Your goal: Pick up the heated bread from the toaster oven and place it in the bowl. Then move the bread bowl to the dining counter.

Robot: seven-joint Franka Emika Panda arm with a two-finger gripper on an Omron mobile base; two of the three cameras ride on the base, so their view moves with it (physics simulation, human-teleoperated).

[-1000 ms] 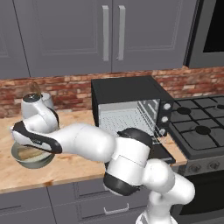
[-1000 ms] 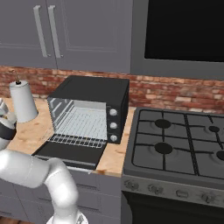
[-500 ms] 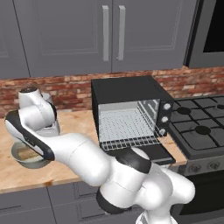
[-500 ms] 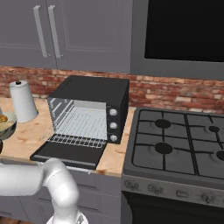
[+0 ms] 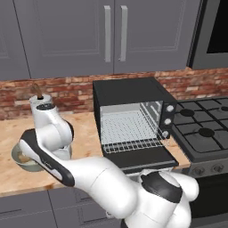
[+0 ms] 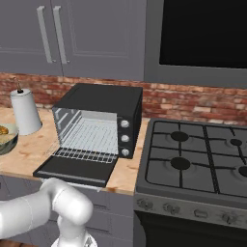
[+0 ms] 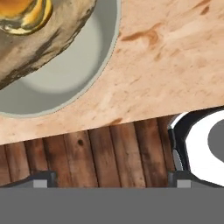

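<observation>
1. The bread (image 7: 19, 13), golden-orange, is already lying in the bowl (image 7: 65, 83) on top of a long tan loaf (image 7: 48, 39). The oven (image 5: 133, 120) is standing with its door down and its rack bare.
2. The gripper (image 7: 109, 181) is hovering above the counter's front edge, just beside the bowl's rim. The jaws are standing wide apart and are holding nothing.
3. Judged step in hand: gripping the bowl for carrying. One finger should be going inside the rim and one outside, on a stretch clear of the loaf.
4. The lift should be kept level; a rim grip will probably be letting the loaded bowl tilt, and the bread is sitting high enough to roll off.
5. The bowl is resting on the counter (image 5: 84, 129), a light wood top, near its front edge and left of the oven. A paper towel roll (image 6: 25, 112) is standing just behind the bowl.
6. A brick backsplash (image 6: 193, 103) is running under grey cabinets (image 5: 111, 35). A stove (image 6: 202, 164) is adjoining the oven's right side.
</observation>
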